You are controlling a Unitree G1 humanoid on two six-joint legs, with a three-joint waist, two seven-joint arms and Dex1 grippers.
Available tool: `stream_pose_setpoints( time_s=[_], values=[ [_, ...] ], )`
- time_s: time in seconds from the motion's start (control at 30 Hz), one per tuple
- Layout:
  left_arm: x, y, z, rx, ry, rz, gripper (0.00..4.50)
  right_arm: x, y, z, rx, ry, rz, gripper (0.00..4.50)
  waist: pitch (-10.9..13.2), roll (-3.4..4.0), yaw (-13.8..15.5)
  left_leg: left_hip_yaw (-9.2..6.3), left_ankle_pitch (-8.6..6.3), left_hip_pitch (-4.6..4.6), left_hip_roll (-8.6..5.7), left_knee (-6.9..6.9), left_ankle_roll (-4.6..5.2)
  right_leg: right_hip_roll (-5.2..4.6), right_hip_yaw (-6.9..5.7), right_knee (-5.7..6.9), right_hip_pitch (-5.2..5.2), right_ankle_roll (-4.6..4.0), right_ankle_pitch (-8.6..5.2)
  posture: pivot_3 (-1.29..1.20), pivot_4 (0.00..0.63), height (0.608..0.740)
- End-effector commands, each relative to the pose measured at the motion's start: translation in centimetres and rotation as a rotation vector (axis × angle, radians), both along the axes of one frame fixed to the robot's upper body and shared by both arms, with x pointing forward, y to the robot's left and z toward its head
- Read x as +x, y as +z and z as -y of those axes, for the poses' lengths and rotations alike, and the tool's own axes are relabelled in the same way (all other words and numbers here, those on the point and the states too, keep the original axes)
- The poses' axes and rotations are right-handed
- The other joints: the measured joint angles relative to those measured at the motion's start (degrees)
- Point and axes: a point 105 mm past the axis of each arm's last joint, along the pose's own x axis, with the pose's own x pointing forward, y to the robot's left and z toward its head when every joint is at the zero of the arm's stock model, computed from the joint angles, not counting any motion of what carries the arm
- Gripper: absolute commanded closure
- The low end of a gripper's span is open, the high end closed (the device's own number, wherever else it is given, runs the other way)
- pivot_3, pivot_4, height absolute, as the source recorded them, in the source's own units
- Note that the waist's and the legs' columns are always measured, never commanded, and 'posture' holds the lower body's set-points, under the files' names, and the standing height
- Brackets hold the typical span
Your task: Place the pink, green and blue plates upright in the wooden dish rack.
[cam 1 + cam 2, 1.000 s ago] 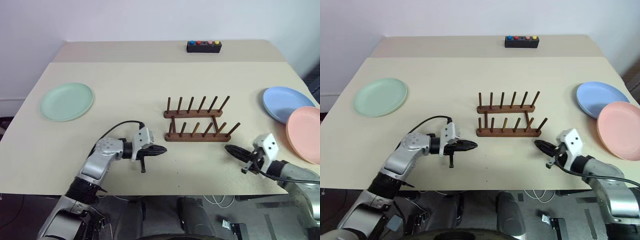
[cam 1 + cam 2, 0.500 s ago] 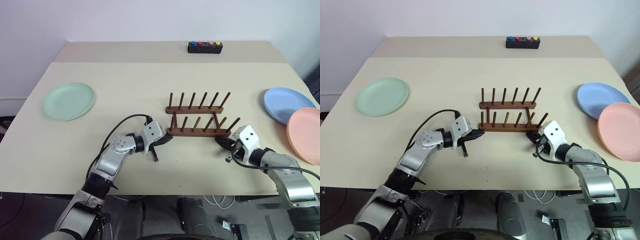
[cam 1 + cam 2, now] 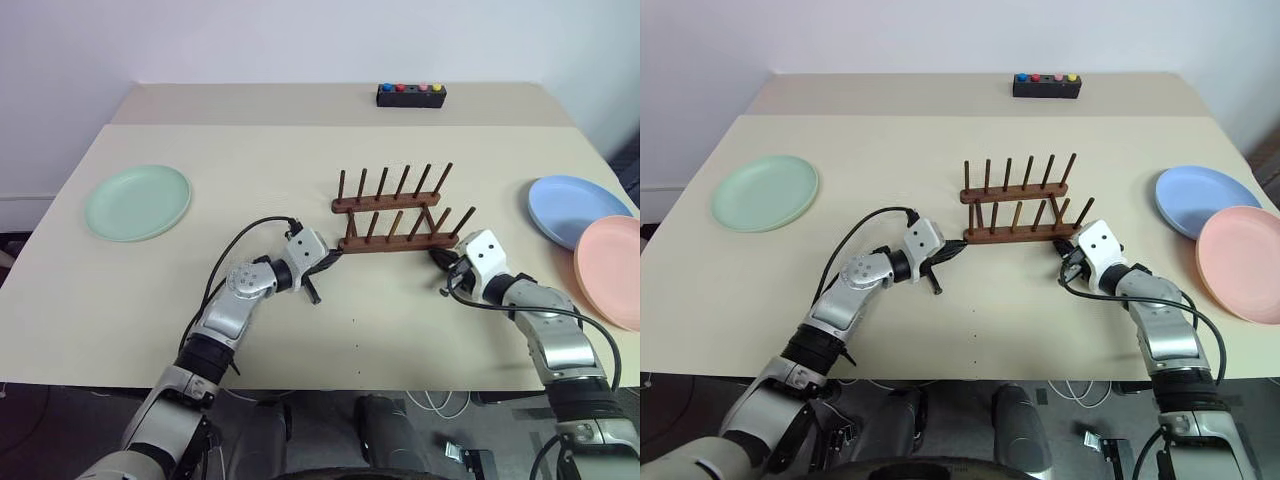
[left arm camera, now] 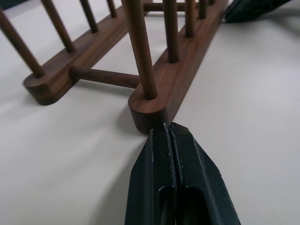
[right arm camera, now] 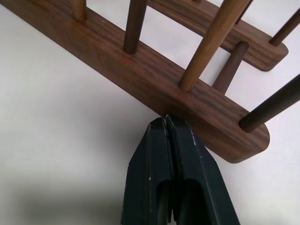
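Pressed closed left end effector (image 4: 168,129) against near rail's left end of wooden dish rack (image 3: 395,225) at table (image 3: 300,170) centre. Pressed closed right end effector (image 5: 165,121) near that rail's right end. Left green plate (image 3: 137,202) far left of rack, blue plate (image 3: 577,208) and pink plate (image 3: 612,268) far right.

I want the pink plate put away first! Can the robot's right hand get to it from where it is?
Probably yes. The pink plate lies flat near the table's right edge, with only bare table between it and the right hand, now shut against the wooden dish rack.
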Motion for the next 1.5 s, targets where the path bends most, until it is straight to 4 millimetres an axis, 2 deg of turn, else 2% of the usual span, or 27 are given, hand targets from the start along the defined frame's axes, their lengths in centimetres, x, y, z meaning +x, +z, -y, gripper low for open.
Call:
stream_pose_setpoints(
  time_s=[0.03, 0.4, 0.5, 0.57, 0.73, 0.9, 0.93, 1.0, 1.03, 1.07, 1.2, 1.27, 1.3, 1.37, 1.4, 1.5],
  values=[
    [0.8, -0.5, -1.0, 0.012, 0.064, -0.002, 4.5, 0.2, -0.1, -0.1, -0.014, -0.001, 0.015, 4.49, 0.0, 0.0, 0.0, 0.0, 0.0, 0.0, 0.0, 0.0, 0.0, 0.0, 0.0, 0.0, 0.0, 0.0, 0.0, 0.0, 0.15, 0.73],
    [0.8, -0.9, -1.2, 0.009, 0.081, -0.006, 4.5, -0.1, -0.3, 0.0, -0.011, 0.01, 0.009, 4.49, 0.0, 0.01, -0.2, 0.0, 0.0, 0.02, 0.0, -0.02, 0.0, 0.0, 0.0, 0.0, 0.0, 0.0, -0.01, 0.0, 0.15, 0.73],
    [0.5, -0.9, -1.3, 0.004, 0.071, -0.011, 4.5, -0.6, 0.2, 0.0, 0.032, 0.025, -0.007, 4.49, 0.0, 0.01, -0.1, 0.0, 0.0, 0.02, 0.0, -0.03, 0.0, 0.0, 0.0, 0.0, 0.0, 0.0, -0.01, 0.0, 0.15, 0.73],
    [-0.3, -0.5, -1.4, -0.022, 0.037, -0.025, 4.5, -1.3, 1.4, 0.5, 0.01, 0.04, 0.023, 4.49, 0.0, 0.01, -0.2, 0.0, 0.0, 0.02, 0.0, -0.05, 0.0, 0.0, 0.0, 0.0, 0.0, 0.01, -0.01, 0.0, 0.15, 0.73],
    [-3.0, 0.6, -3.2, -0.084, -0.03, -0.06, 4.5, -4.0, 4.1, 2.1, -0.039, 0.073, 0.037, 4.49, 0.0, 0.06, -0.4, 0.01, -0.01, -0.05, 0.01, -0.24, 0.02, -0.01, 0.02, 0.0, -0.16, 0.23, 0.01, 0.0, 0.15, 0.73],
    [-3.3, 1.4, -5.7, -0.105, 0.028, -0.074, 4.5, -5.4, 4.5, 1.6, 0.027, 0.127, -0.031, 4.49, 0.0, 0.04, -0.3, 0.0, -0.02, -0.01, 0.03, -0.17, 0.02, 0.02, 0.01, 0.03, -0.13, 0.02, -0.09, 0.0, 0.15, 0.73],
    [-3.4, 1.6, -6.4, -0.122, 0.04, -0.088, 4.5, -5.7, 4.4, 1.3, 0.034, 0.147, -0.052, 3.98, 0.0, 0.03, -0.3, 0.0, -0.02, -0.03, 0.03, -0.14, 0.02, 0.01, 0.01, 0.02, -0.12, 0.01, -0.11, 0.0, 0.15, 0.73],
    [-3.4, 2.5, -8.0, -0.174, 0.073, -0.107, 3.98, -6.7, 4.1, -0.3, 0.061, 0.228, -0.101, 3.28, 0.0, 0.02, -0.1, 0.0, -0.02, -0.08, 0.03, -0.1, 0.02, 0.0, 0.01, -0.01, -0.13, 0.0, -0.11, 0.0, 0.15, 0.73],
    [-3.4, 3.1, -8.9, -0.206, 0.098, -0.103, 3.65, -7.2, 4.1, -1.3, 0.079, 0.278, -0.121, 2.69, 0.0, 0.02, -0.2, 0.0, -0.02, -0.11, 0.02, -0.11, 0.02, -0.02, 0.01, -0.02, -0.14, -0.01, -0.11, 0.0, 0.15, 0.73],
    [-3.3, 3.8, -9.9, -0.227, 0.128, -0.089, 3.26, -7.7, 4.2, -2.2, 0.092, 0.326, -0.135, 2.29, 0.0, 0.02, -0.2, 0.0, -0.02, -0.11, 0.02, -0.13, 0.02, -0.02, 0.01, -0.02, -0.15, -0.01, -0.1, 0.0, 0.15, 0.73],
    [-2.7, 6.0, -15.4, -0.273, 0.346, -0.011, 1.23, -8.7, 4.6, -5.4, 0.074, 0.486, -0.128, 0.23, 0.1, 0.0, -0.3, 0.0, -0.02, -0.1, 0.04, -0.16, 0.03, -0.01, 0.0, -0.01, -0.19, 0.0, -0.11, 0.0, 0.15, 0.73],
    [-2.3, 6.4, -17.8, -0.287, 0.46, 0.013, 0.22, -8.4, 4.9, -6.2, 0.077, 0.516, -0.102, 0.22, 0.1, 0.0, -0.3, 0.0, -0.03, -0.1, 0.04, -0.15, 0.02, -0.01, 0.0, -0.02, -0.19, 0.05, -0.15, 0.0, 0.15, 0.73],
    [-2.1, 6.5, -18.8, -0.295, 0.511, 0.021, 0.05, -8.2, 5.1, -6.4, 0.079, 0.521, -0.09, 0.22, 0.1, -0.03, -0.3, 0.01, -0.03, -0.1, 0.04, -0.14, 0.02, -0.02, 0.0, -0.03, -0.18, 0.05, -0.15, 0.0, 0.15, 0.73],
    [-1.9, 6.9, -20.7, -0.292, 0.608, 0.054, 0.05, -7.4, 5.1, -6.3, 0.071, 0.506, -0.074, 0.22, 0.1, -0.08, 0.0, 0.01, -0.03, -0.11, 0.04, -0.12, 0.02, -0.01, 0.0, -0.04, -0.18, 0.05, -0.15, 0.0, 0.15, 0.73],
    [-2.2, 7.3, -20.9, -0.303, 0.609, 0.064, 0.05, -7.1, 4.8, -5.8, 0.046, 0.493, -0.075, 0.22, 0.1, -0.14, 0.1, 0.0, -0.03, -0.11, 0.04, -0.12, 0.02, -0.02, -0.02, -0.05, -0.17, 0.04, -0.15, 0.0, 0.15, 0.73],
    [-3.5, 7.3, -19.1, -0.291, 0.505, 0.056, 0.05, -6.3, 4.8, -4.7, -0.013, 0.461, -0.066, 0.22, 0.1, -0.29, 0.2, 0.0, -0.03, -0.14, 0.03, -0.13, 0.01, -0.05, -0.03, -0.11, -0.15, -0.03, -0.1, 0.0, 0.15, 0.73]
  ],
)
